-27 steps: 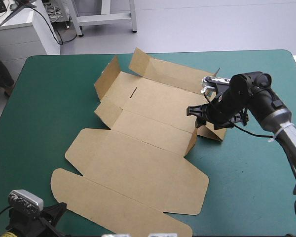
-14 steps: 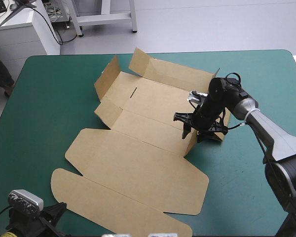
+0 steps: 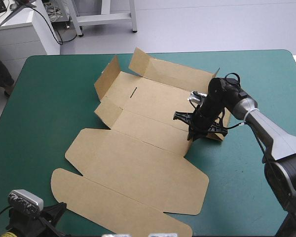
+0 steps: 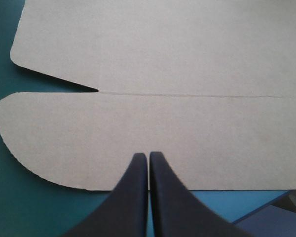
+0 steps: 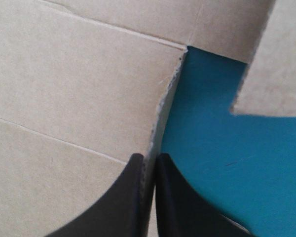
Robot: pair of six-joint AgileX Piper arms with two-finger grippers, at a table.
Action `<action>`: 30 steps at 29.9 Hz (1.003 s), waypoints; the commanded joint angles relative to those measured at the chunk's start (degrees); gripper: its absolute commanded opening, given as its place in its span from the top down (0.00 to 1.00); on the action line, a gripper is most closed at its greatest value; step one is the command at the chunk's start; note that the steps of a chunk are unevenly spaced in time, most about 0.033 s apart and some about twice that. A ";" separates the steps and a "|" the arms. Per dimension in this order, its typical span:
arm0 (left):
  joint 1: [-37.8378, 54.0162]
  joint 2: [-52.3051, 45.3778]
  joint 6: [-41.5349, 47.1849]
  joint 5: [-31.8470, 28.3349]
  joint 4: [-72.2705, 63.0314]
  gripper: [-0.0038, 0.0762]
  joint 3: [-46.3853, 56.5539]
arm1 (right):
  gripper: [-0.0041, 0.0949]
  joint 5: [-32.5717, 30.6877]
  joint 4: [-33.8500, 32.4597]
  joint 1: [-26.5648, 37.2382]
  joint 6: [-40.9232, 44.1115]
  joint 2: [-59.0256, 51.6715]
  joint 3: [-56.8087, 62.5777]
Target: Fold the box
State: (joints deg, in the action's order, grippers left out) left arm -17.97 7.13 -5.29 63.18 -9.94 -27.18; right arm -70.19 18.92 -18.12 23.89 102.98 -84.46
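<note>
- The box (image 3: 138, 158) is a cut sheet of brown board, lying open across the middle of the table (image 3: 49, 98). It runs from near the far edge toward the near left corner of the teal-green cover.
- Most panels lie flat. The far flaps (image 3: 172, 71) stand raised along the sheet's far side, and a shorter flap stands at its far left corner.
- The rounded flap (image 3: 113, 207) is the sheet's nearest panel and lies flat on the cover, joined to the next panel by a crease.
- The right gripper (image 3: 191, 132) is lowered onto the sheet's right side, at a small side flap (image 3: 190, 143) that stands up from the middle panels.
- In the right wrist view, the right gripper (image 5: 149, 157) has its black fingers all but closed. The side flap (image 5: 162, 111) is pinched between them (seen edge-on, as a pale cut edge). Board lies on one side of this edge and bare cover on the other.
- The left gripper (image 4: 148, 155) is closed on nothing, its fingers meeting in one pointed arch. It is poised over the near border of the rounded flap (image 4: 89, 143); the tips do not touch the board.
</note>
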 commanded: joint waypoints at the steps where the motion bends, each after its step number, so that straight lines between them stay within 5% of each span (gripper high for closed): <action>1: -0.20 1.04 0.17 -3.29 -0.60 0.96 -1.31 | 0.96 -1.39 -0.35 -0.13 1.70 -2.72 -1.18; 19: -0.20 1.04 0.17 -3.29 -0.60 0.96 -1.31 | 0.96 -1.48 -6.86 -0.02 -5.28 -2.72 -2.50; 30: -0.20 1.04 0.17 -3.29 -0.70 0.96 -1.31 | 0.96 -1.48 -16.56 -0.02 -26.08 -2.57 -9.19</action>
State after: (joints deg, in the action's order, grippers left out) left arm -17.97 7.13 -5.29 63.30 -9.94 -27.18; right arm -70.52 5.41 -18.21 3.88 102.98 -91.31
